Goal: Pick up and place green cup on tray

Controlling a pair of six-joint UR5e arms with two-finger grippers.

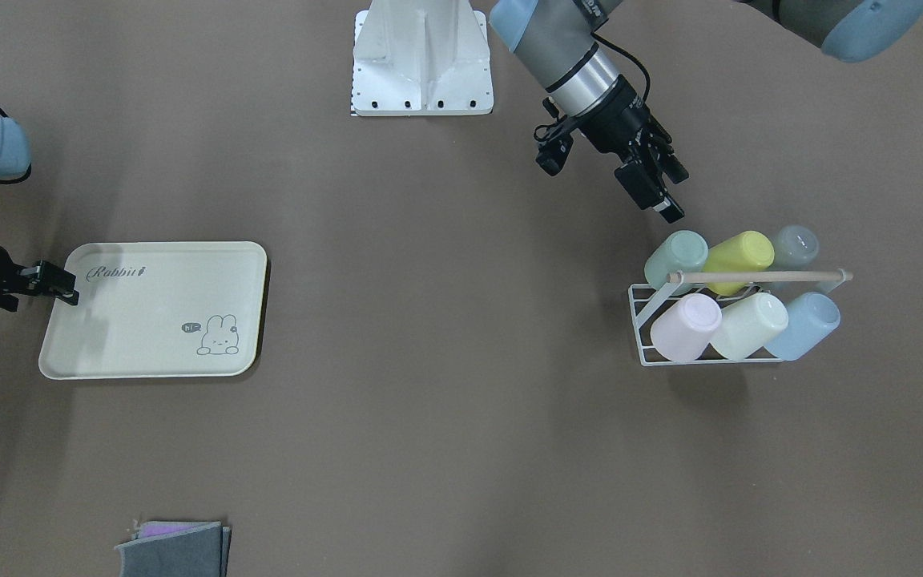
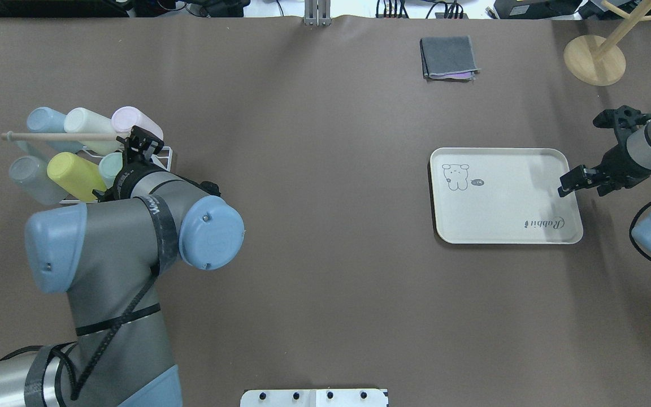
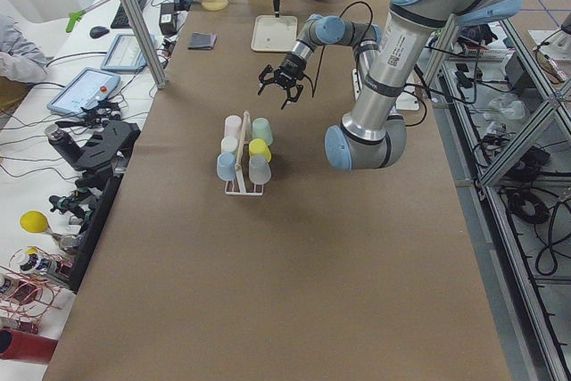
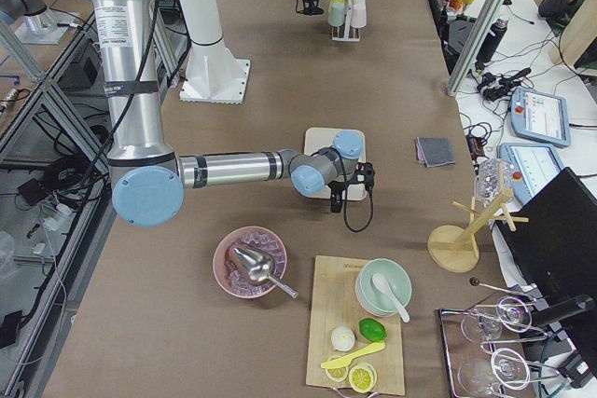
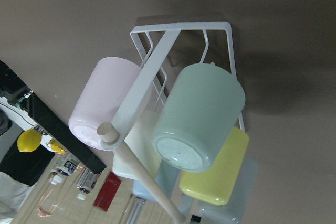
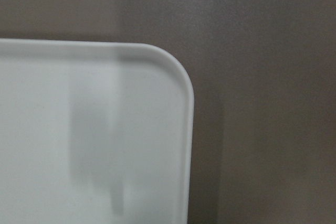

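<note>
The green cup (image 1: 676, 255) is a mint tumbler lying tilted on the white wire rack (image 1: 639, 320), at the back-row end nearest the middle of the table. It is near the middle of the left wrist view (image 5: 199, 116), base toward the camera. My left gripper (image 1: 672, 192) is open and empty, hovering just above and behind the green cup without touching it. The cream tray (image 1: 149, 320) with "Rabbit" script lies empty on the other side of the table, also in the overhead view (image 2: 500, 198). My right gripper (image 1: 57, 282) looks open and empty over the tray's outer edge (image 6: 186, 129).
The rack also holds a yellow-green cup (image 1: 738, 252), a grey cup (image 1: 796, 244), a pink cup (image 1: 686, 324), a cream cup (image 1: 748, 324) and a blue cup (image 1: 804, 323) under a wooden rod (image 1: 758, 276). A folded grey cloth (image 1: 177, 549) lies near the far edge.
</note>
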